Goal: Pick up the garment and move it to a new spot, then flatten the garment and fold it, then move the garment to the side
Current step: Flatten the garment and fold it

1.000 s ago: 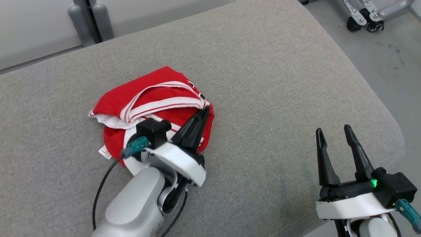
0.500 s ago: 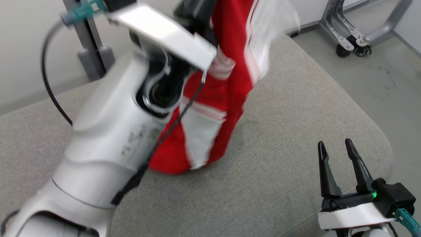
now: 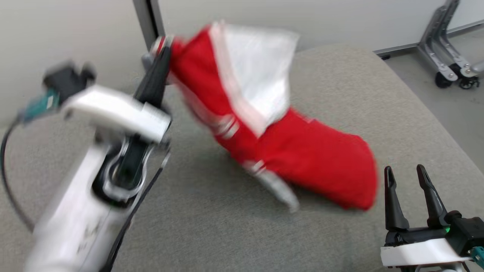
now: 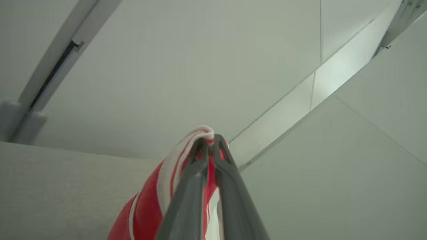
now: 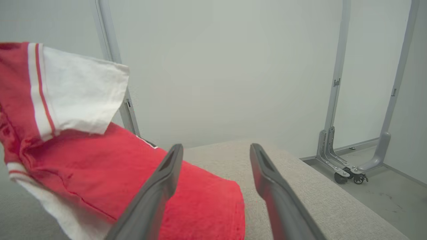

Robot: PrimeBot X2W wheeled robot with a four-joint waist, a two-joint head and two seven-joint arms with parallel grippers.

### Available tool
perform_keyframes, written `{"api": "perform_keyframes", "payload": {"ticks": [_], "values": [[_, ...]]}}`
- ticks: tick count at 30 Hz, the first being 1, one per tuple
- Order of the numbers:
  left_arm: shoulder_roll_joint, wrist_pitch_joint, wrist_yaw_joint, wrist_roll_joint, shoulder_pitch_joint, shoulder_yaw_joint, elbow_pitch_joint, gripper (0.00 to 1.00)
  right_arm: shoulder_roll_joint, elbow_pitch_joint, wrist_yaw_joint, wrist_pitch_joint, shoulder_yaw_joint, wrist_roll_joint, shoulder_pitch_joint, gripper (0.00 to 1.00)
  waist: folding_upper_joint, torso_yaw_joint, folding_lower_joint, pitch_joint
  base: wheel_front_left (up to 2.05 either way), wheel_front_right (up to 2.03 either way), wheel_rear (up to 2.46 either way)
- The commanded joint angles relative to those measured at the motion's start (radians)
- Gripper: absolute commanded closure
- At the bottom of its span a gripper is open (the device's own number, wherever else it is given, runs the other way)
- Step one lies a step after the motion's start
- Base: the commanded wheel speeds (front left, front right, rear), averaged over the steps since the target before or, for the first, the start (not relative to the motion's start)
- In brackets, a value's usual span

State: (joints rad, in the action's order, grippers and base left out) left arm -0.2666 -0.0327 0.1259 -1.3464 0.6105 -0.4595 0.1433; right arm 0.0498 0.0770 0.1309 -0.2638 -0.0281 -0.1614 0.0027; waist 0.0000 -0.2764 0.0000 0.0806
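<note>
The garment (image 3: 298, 158) is a red shirt with white panels and striped trim. My left gripper (image 3: 163, 51) is shut on its striped edge and holds that end high at the upper left of the head view. From there the cloth slopes down to the right, and its lower red end swings above the grey cushion (image 3: 211, 226). In the left wrist view the fingers (image 4: 196, 166) pinch the red and white trim (image 4: 186, 150). My right gripper (image 3: 408, 177) stands open at the lower right, just right of the garment's low end (image 5: 200, 200), with nothing between its fingers.
The grey cushion ends in a rounded edge at the right, with grey floor (image 3: 457, 113) beyond it. A wheeled metal frame (image 3: 450, 68) stands on the floor at the far right. A grey post (image 3: 149, 19) rises against the pale wall behind the cushion.
My left gripper lifted the garment off the cushion and swung it up and leftward; the cloth has spread out to the right and its low end now hangs by my right gripper. The camera tilted up.
</note>
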Motion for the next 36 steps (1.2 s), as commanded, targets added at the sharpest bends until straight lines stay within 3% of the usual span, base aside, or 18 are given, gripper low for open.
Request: {"api": "perform_keyframes", "payload": {"ticks": [1, 7, 12, 13, 14, 15, 19, 22, 25, 29, 32, 36], "values": [[-0.014, -0.013, 0.007, 0.005, -0.028, 0.011, -0.002, 1.00, 0.002, -0.004, 0.000, -0.001, 0.005, 0.011, 0.011, 0.00, 0.0000, 0.022, 0.0000, 0.022, 0.00, 0.00, 0.00], [-0.120, -0.136, 0.009, -0.027, -0.341, 0.116, 0.071, 1.00, 0.001, -0.012, 0.000, -0.001, 0.017, 0.020, -0.001, 0.00, 0.0000, 0.059, 0.0000, 0.068, 0.00, 0.00, 0.00], [-0.115, -0.202, -0.001, -0.058, -0.432, 0.206, 0.203, 1.00, 0.001, -0.010, 0.000, -0.001, 0.005, 0.026, -0.018, 0.00, 0.0000, 0.081, 0.0000, 0.087, 0.00, 0.00, 0.00], [-0.113, -0.210, -0.003, -0.055, -0.438, 0.220, 0.224, 0.96, 0.002, -0.011, 0.000, -0.001, 0.002, 0.025, -0.021, 0.00, 0.0000, 0.084, 0.0000, 0.090, 0.00, 0.00, 0.00], [-0.117, -0.215, -0.007, -0.042, -0.444, 0.227, 0.241, 0.09, 0.002, -0.011, 0.000, -0.001, -0.001, 0.025, -0.023, 0.00, 0.0000, 0.086, 0.0000, 0.092, 0.00, 0.00, 0.00], [-0.127, -0.221, -0.008, -0.016, -0.448, 0.230, 0.251, 0.00, 0.002, -0.011, 0.000, -0.001, -0.003, 0.027, -0.024, 0.00, 0.0000, 0.087, 0.0000, 0.093, 0.00, 0.00, 0.00], [-0.175, -0.232, 0.004, 0.164, -0.455, 0.238, 0.236, 0.00, 0.002, -0.015, 0.000, -0.001, -0.007, 0.029, -0.030, 0.00, 0.0000, 0.089, 0.0000, 0.103, 0.00, 0.00, 0.00], [-0.236, -0.233, 0.018, 0.402, -0.425, 0.252, 0.161, 0.00, 0.001, -0.012, 0.000, -0.001, -0.012, 0.036, -0.024, 0.00, 0.0000, 0.095, 0.0000, 0.111, 0.00, 0.00, 0.00], [-0.292, -0.232, 0.003, 0.590, -0.378, 0.190, 0.090, 0.00, 0.001, -0.007, 0.000, -0.001, -0.020, 0.043, -0.017, 0.00, 0.0000, 0.101, 0.0000, 0.117, 0.00, 0.00, 0.00], [-0.378, -0.145, -0.044, 0.788, -0.234, 0.042, 0.058, 0.00, 0.001, -0.009, 0.000, -0.001, -0.040, 0.047, -0.044, 0.00, 0.0000, 0.091, 0.0000, 0.145, 0.00, 0.00, 0.00], [-0.384, -0.068, -0.096, 0.881, -0.111, -0.051, 0.090, 0.00, 0.002, -0.012, 0.000, -0.001, -0.056, 0.047, -0.063, 0.00, 0.0000, 0.080, 0.0000, 0.176, 0.00, 0.00, 0.00], [-0.340, -0.006, -0.170, 0.980, 0.012, -0.171, 0.179, 0.00, 0.002, -0.013, 0.000, -0.001, -0.070, 0.047, -0.083, 0.00, 0.0000, 0.065, 0.0000, 0.211, 0.00, 0.00, 0.00]]}}
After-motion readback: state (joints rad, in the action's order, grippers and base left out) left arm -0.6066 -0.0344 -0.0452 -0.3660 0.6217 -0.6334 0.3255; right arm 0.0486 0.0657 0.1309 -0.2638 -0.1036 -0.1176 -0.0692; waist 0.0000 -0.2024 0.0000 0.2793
